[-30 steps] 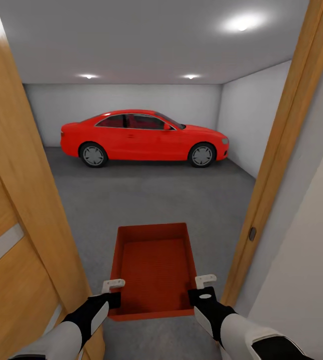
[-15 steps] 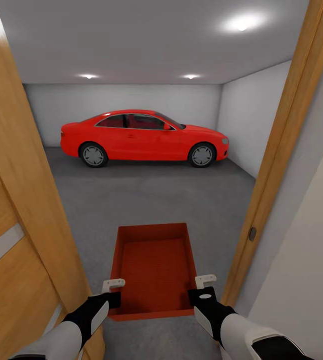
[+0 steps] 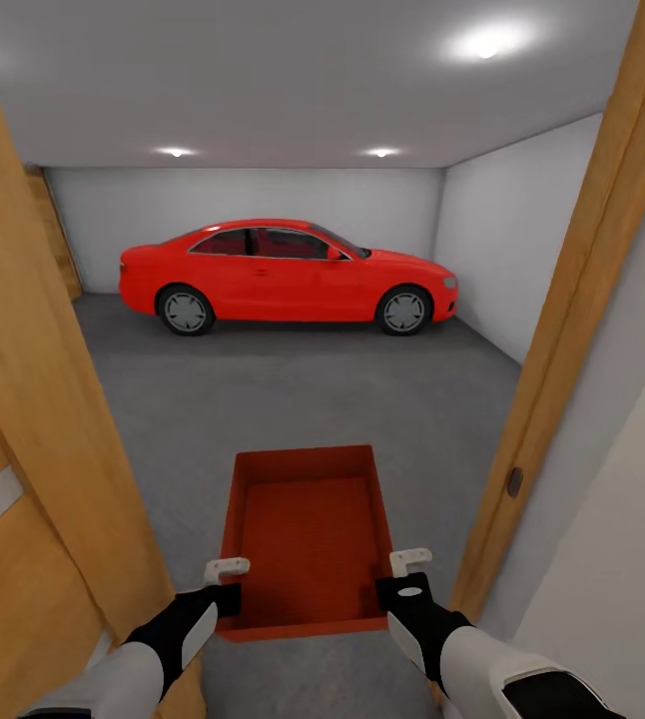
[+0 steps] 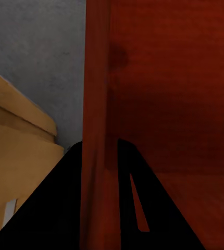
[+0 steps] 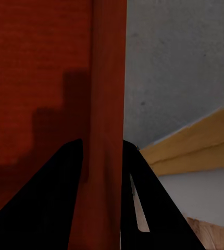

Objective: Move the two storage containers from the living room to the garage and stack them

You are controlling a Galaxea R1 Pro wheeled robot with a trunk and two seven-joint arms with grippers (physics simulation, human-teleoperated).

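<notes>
I hold one red-orange storage container [image 3: 308, 539] level in front of me, in an orange-wood doorway that opens onto the garage. My left gripper [image 3: 225, 575] is shut on its left wall [image 4: 97, 104] near the rear corner. My right gripper [image 3: 409, 565] is shut on its right wall [image 5: 108, 104]. In both wrist views the wall runs between the dark fingers. The dark grey concrete floor [image 3: 293, 389] lies ahead and below. The other container is out of view.
A red car [image 3: 283, 275] is parked across the far end of the garage, before a pale grey wall. An open wooden door [image 3: 33, 469] stands close on my left, and the door frame [image 3: 572, 320] is close on my right.
The whole view has shifted: the camera has moved forward through the doorway, so more of the garage's left side shows. Both grippers and the container keep their places in the picture.
</notes>
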